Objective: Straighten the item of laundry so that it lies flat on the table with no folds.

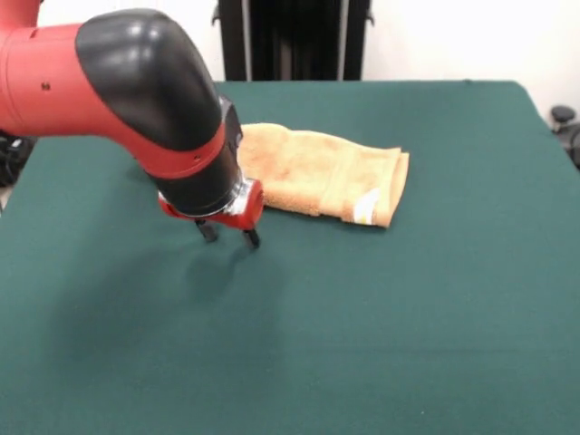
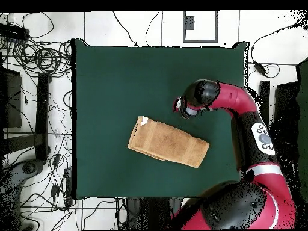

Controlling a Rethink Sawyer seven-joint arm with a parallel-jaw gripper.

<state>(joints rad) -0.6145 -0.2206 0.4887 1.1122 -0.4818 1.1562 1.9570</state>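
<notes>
The item of laundry (image 1: 317,172) is an orange-tan towel folded over on itself into a thick oblong, lying on the green table (image 1: 435,299) with a small white tag (image 1: 367,207) at its right end. In the overhead view the towel (image 2: 168,142) lies slantwise near the table's middle (image 2: 120,78). My gripper (image 1: 228,236) hangs open just in front of the towel's left end, a little above the cloth-covered table, with nothing between its fingers. From above, the gripper (image 2: 179,107) sits beside the towel's upper right edge. The arm hides the towel's left end in the front view.
Green table surface stretches wide on all sides of the towel. A black stand (image 1: 294,41) rises behind the far edge. Cables (image 2: 42,60) and equipment lie on the floor beside the table in the overhead view.
</notes>
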